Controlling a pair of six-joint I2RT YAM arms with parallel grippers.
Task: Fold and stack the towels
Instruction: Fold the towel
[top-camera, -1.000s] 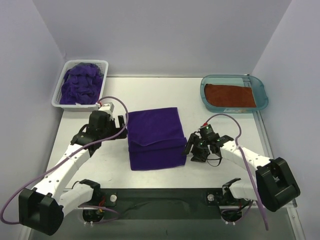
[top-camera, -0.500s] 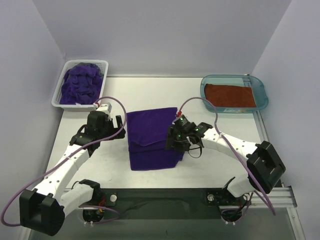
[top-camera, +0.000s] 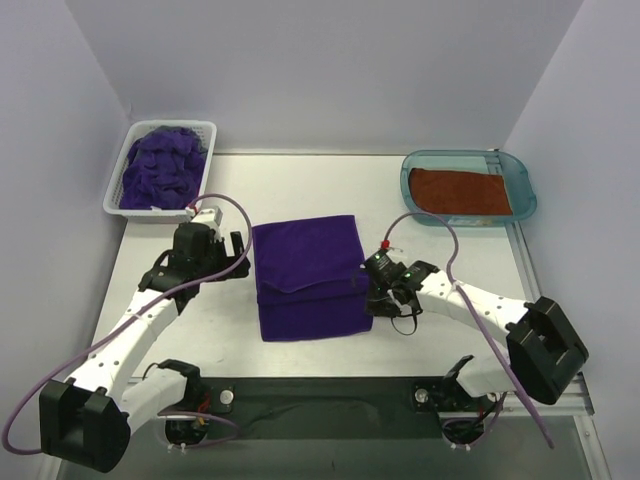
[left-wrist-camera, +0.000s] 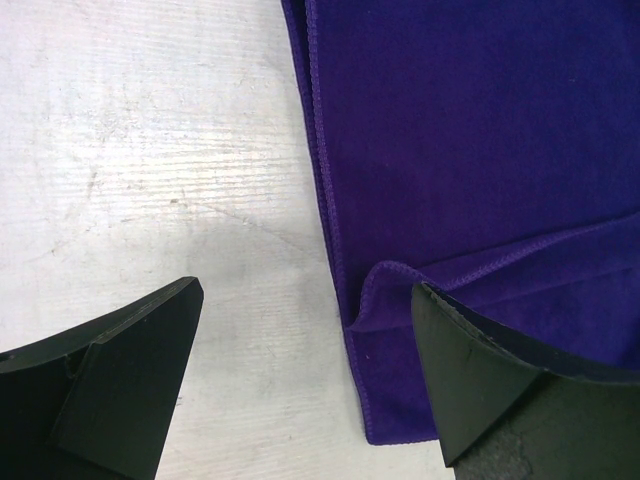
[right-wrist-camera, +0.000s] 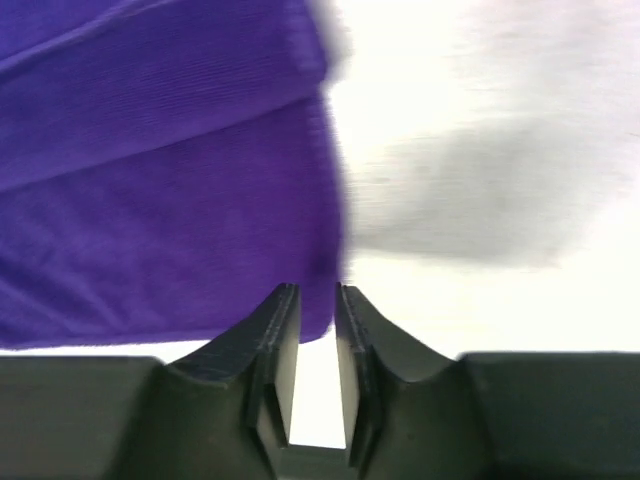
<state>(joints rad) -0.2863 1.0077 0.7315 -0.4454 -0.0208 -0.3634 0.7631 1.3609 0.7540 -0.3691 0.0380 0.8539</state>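
Where right tool (right-wrist-camera: 315, 297) meets purple towel (right-wrist-camera: 150, 200), grip blurred; left tool (left-wrist-camera: 305, 290) agape

In the right wrist view the purple towel (right-wrist-camera: 150, 200) smears into blur along its edge at upper centre, runs off the left side, and whether the right gripper (right-wrist-camera: 314, 300) pinches it I cannot tell

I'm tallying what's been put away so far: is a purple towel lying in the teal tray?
No, the teal tray holds only a flat rust-orange towel, and nothing purple shows in it.
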